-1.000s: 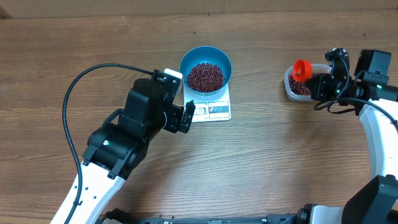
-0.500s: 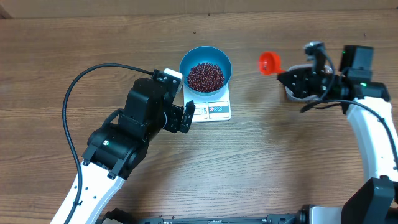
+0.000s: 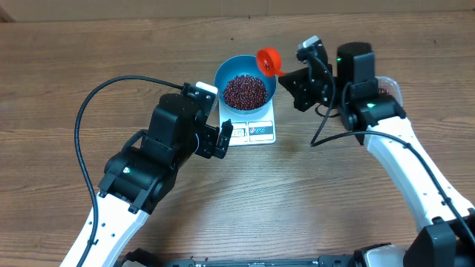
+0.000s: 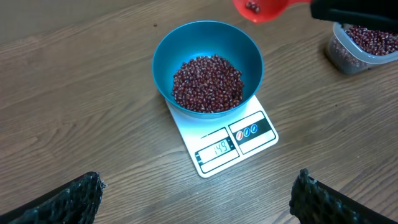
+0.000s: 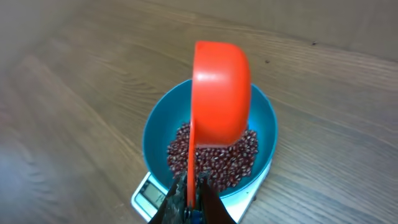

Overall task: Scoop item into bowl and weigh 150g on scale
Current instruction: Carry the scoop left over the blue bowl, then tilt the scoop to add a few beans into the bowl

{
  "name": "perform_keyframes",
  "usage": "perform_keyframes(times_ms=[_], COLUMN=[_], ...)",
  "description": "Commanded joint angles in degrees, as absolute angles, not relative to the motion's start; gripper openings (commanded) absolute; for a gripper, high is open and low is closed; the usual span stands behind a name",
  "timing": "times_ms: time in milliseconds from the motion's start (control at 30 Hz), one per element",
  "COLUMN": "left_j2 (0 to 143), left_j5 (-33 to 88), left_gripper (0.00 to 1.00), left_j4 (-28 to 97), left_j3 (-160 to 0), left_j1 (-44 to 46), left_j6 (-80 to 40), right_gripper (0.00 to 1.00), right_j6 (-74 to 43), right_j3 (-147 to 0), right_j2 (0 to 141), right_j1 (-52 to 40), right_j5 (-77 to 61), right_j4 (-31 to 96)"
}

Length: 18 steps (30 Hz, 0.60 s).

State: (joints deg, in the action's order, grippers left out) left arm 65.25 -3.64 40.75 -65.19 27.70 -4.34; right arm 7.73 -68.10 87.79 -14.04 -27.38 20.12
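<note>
1. Whereas the right arm (image 3: pixel 387 127) hung over the clear rounded plastic tub (image 4: pixel 348 62) a second ago, it now reaches across the brown wooden table (image 3: pixel 334 215) to the round deep blue bowl (image 4: pixel 186 42). This is the biggest change, and it looks like the carrying leg of one more scoop.
2. The right gripper (image 5: pixel 189 200) is clamped on the thin handle of the orange plastic scoop (image 5: pixel 221 93). The scoop has travelled with it and now hangs above the bowl's rim on the tub side, without touching it. The left wrist view shows only a few beans in its cup.
3. The tub is left behind, well apart from the bowl and partly filled.
4. The bowl has not moved from the small flat white kitchen scale (image 4: pixel 245 152). The heap of small dark red-brown beans (image 4: pixel 208 83) inside looks the same as before, so nothing has been tipped in yet.
5. The display (image 4: pixel 217 148) appears to read 149, so the task seems all but finished. Probably only a bean or a few are wanted, and emptying the scoop at once could overshoot, so a slow, slight tilt seems the safer move.
6. The left gripper (image 3: pixel 224 139) has not shifted. Its fingers are spread wide, holding nothing, high above the table.
</note>
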Motion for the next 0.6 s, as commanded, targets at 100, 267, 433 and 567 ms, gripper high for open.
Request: perform_keyframes(times_ms=[100,267,433,567], left_j2=[65.3,65.3,65.3,65.3], left_j5=[-3.1,-3.1,-3.1,-3.1], left_gripper=[0.99,1.0,1.0,1.0], left_j4=[40.7,40.7,40.7,40.7], left_j3=[-65.3,-65.3,-65.3,-65.3], left_j1=[27.4,27.4,27.4,27.4], left_j6=[-4.7,-4.7,-4.7,-4.7], right_gripper=[0.04,0.04,0.04,0.04], right_j6=[8.0,8.4,9.2,18.6], right_j3=[-69.0,-69.0,-69.0,-69.0], right_j2=[91.6,93.4,93.4,93.4], right_j1=[-15.9,-15.9,-16.8,-17.7], right_j5=[-21.9,-21.9,-22.1,-21.8], right_j4=[19.0,17.4,17.8,16.8])
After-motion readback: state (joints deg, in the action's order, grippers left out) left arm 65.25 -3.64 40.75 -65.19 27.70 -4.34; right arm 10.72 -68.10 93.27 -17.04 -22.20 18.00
